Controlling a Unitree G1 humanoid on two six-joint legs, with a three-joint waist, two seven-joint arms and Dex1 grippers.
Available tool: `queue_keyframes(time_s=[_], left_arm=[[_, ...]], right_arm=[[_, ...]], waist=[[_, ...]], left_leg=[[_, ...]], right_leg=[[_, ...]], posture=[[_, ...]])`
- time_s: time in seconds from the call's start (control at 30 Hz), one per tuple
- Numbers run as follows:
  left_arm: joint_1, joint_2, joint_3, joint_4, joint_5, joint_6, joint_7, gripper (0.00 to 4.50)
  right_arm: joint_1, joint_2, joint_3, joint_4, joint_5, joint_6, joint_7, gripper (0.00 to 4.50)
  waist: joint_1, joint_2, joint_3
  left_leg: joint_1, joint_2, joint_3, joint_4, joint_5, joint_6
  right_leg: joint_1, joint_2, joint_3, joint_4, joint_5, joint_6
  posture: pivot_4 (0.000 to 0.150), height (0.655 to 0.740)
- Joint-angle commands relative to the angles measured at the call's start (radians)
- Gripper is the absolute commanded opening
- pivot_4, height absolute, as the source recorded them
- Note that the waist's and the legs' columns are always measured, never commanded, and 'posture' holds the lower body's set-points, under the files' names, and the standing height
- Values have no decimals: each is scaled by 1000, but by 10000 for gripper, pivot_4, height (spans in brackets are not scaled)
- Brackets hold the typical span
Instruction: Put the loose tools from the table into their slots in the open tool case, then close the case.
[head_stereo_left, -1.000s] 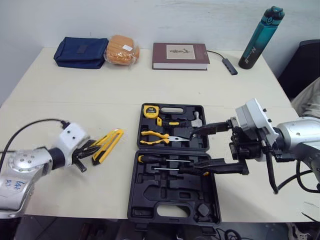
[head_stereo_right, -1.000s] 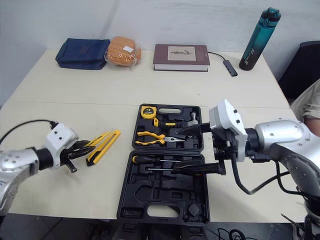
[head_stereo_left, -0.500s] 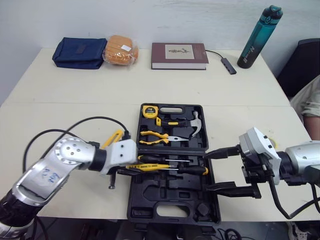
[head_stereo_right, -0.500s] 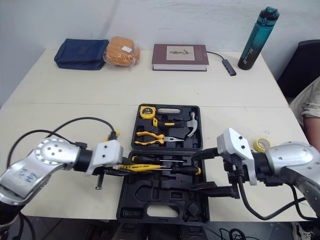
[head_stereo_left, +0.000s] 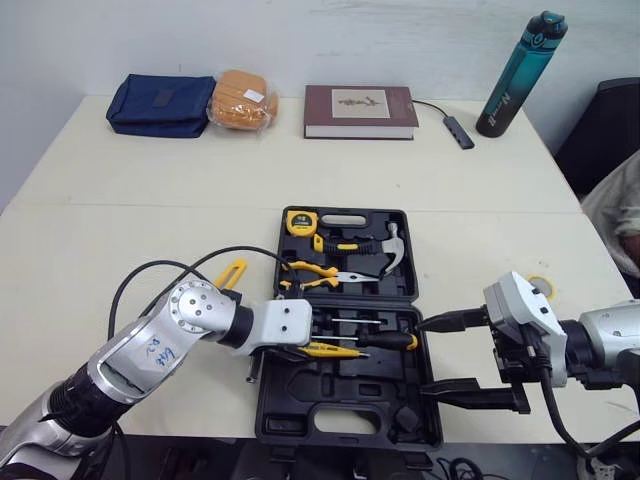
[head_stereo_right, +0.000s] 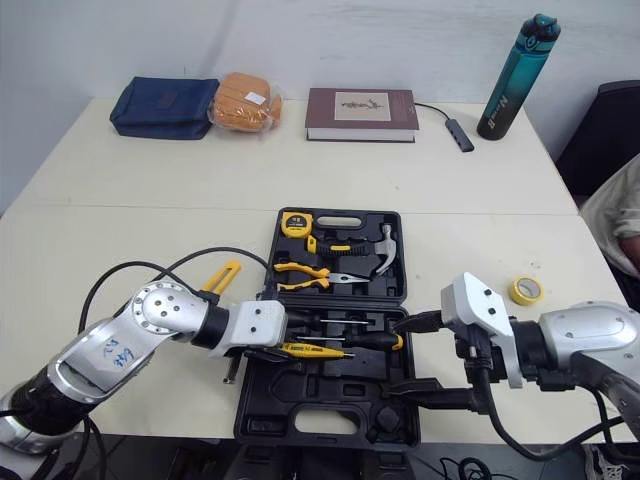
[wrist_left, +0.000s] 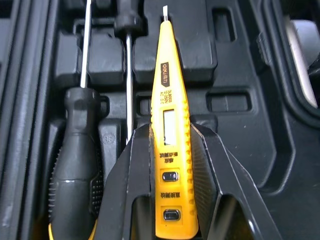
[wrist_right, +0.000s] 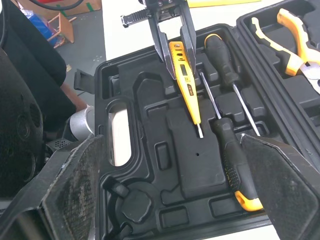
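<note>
Left gripper (head_stereo_left: 303, 348): jaws clenched on the handle end of the yellow tester pen (wrist_left: 172, 145), one finger on each side. The pen is held flat over the near half of the open tool case (head_stereo_left: 340, 398), just beside the two black-handled screwdrivers (wrist_right: 227, 150) that lie in their slots, with its metal tip pointing toward the robot's right. Cannot tell whether the pen touches the moulded tray or sits just above it. Right gripper (head_stereo_right: 393, 358): jaws released and spread wide, holding nothing, at the right edge of the case's near half, one finger at the level of the screwdrivers and the other nearer the front rim. Far half of the case: tape measure (head_stereo_left: 299, 222), pliers (head_stereo_left: 312, 276) and hammer (head_stereo_left: 386, 250) seated in their slots. Loose on the table: a yellow utility knife (head_stereo_left: 229, 274) left of the case, behind the left arm, and a roll of yellow tape (head_stereo_right: 525, 291) right of the case. Case lid is open.
</note>
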Motion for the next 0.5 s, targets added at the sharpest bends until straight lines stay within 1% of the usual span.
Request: queue_keyframes(time_s=[0.03,0.1,0.23,0.5], left_arm=[[6,4,-13,-12,39,-35,-9,3174],[11,4,-15,-5,61,-64,-10,3174],[31,-10,-2,4,44,-66,-26,3174],[58,-10,5,18,78,-96,-26,3174]], right_arm=[[-13,-4,-23,-22,8,-11,-13,45000],[-14,-2,-19,-22,6,-13,-19,45000],[-14,4,-17,-26,10,-12,-33,45000],[-11,4,-13,-25,8,-16,-39,45000]], waist=[[0,0,0],[0,0,0],[1,0,0],[0,0,0]], left_leg=[[0,0,0,0,0,0],[0,0,0,1,0,0],[0,0,0,2,0,0],[0,0,0,6,-1,1]], right_leg=[[0,0,0,0,0,0],[0,0,0,0,0,0],[0,0,0,1,0,0],[1,0,0,3,0,0]], posture=[[1500,7400],[1500,7400],[1500,7400],[1500,7400]])
